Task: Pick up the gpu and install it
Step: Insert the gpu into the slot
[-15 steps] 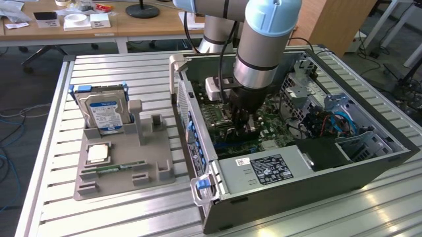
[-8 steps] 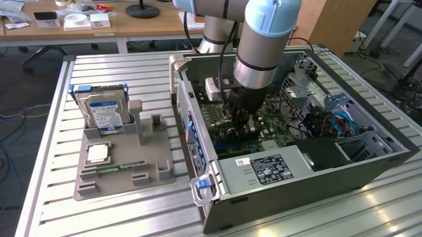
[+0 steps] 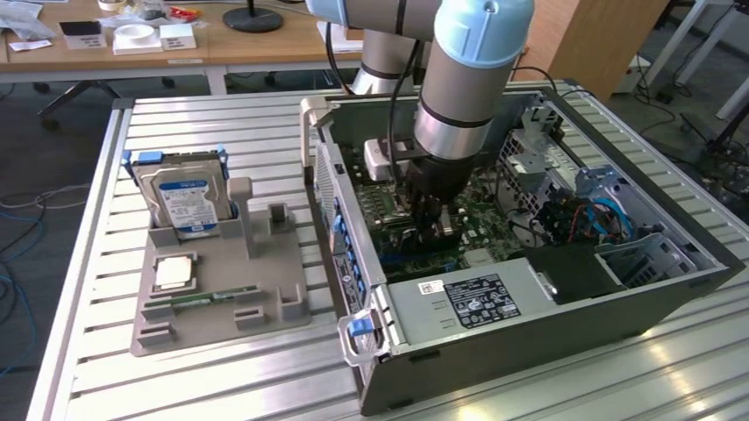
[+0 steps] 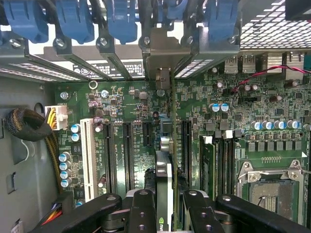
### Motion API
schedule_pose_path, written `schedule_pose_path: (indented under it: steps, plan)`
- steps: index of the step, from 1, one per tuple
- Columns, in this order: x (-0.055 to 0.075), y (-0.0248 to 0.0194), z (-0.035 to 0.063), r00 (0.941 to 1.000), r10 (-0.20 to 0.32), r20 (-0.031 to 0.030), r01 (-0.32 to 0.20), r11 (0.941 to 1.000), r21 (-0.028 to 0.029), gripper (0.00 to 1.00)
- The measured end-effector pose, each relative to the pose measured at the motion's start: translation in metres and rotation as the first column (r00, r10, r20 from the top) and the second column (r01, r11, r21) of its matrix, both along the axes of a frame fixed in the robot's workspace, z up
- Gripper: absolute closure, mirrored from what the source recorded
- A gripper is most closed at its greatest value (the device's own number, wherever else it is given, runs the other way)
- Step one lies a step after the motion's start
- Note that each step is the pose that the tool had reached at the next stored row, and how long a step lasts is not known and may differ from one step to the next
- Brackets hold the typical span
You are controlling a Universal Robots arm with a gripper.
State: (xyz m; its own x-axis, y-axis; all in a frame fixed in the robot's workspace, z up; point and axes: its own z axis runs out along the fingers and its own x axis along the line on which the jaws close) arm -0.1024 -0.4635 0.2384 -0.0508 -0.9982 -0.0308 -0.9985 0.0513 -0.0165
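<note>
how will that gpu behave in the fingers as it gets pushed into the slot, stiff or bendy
Probably stiff: the gpu is a thin flat board held edge-on over the motherboard. Likely light for its length. It may tilt or twist if pushed off-centre, since the fingers pinch only its upper edge, and the exposed components look fragile.

- The hard drive standing in the grey holder carries a blue-and-white label; its print cannot be read.
- The power supply bears a black label and a small white sticker, both illegible.
- No other text can be read.
</note>
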Motion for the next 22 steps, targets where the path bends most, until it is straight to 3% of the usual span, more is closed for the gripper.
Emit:
schedule_pose_path:
  steps: [22]
  plan:
    - [-0.0001,0.0001,-0.0025,1.0000,0.000,0.0005,0.000,1.0000,0.0015,0.73]
